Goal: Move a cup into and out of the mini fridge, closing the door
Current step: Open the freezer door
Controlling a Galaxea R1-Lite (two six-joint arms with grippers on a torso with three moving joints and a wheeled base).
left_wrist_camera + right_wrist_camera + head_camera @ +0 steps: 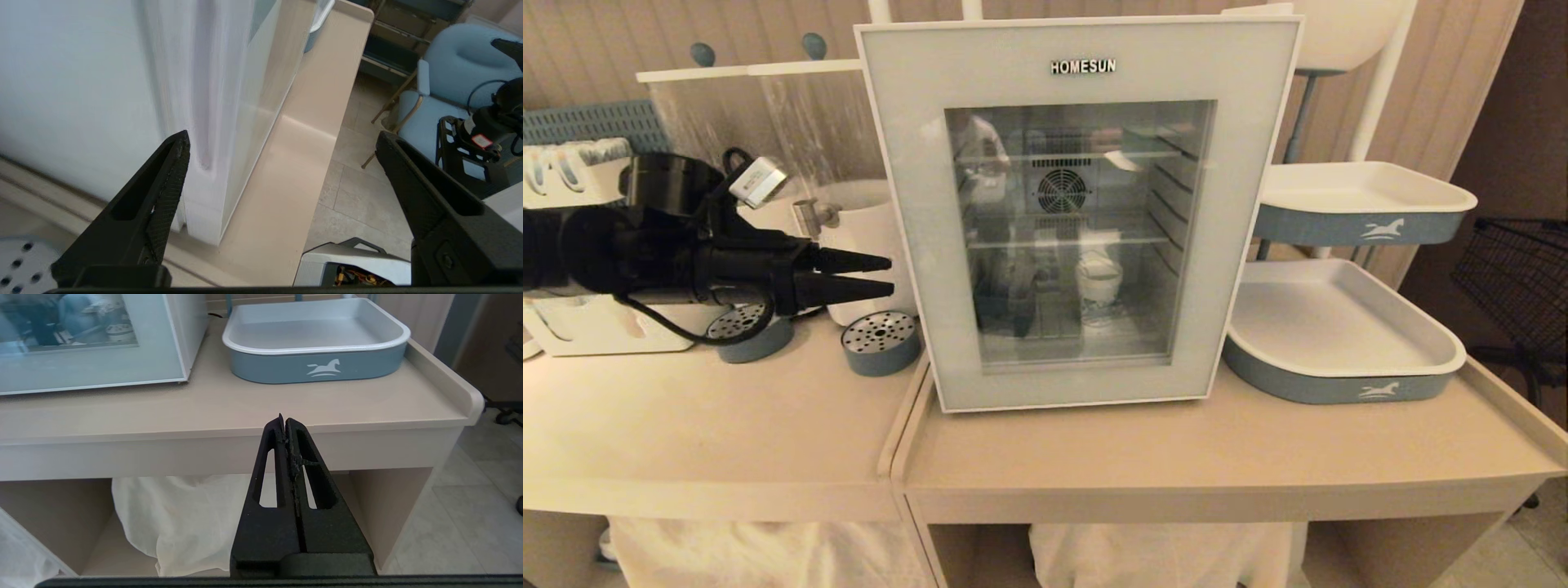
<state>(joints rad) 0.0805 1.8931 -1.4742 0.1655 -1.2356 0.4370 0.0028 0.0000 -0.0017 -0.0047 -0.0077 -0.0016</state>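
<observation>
Left claw (892,275) is open and empty, level, tips pointing at the left side of the mini fridge (907,204), just short of the door's left edge. In the left wrist view the fingers (163,192) stand wide apart, the fridge's white side wall and the door edge ahead between them, no contact visible. Door (915,245) is closed, flush with the fridge body. Cup (1099,287) sits inside the fridge, upright on the floor of the cabinet under the lower wire shelf, seen through the glass, right of centre. Right claw (284,419) is closed on nothing, parked low in front of the bench (245,400), below and right of the fridge. Right of the fridge, touching or nearly: a grey-blue tray (1347,384) with a horse logo, a second one on a stand above it. Left of the fridge, behind the left claw: white drink dispensers and two round perforated drip trays (880,343)
</observation>
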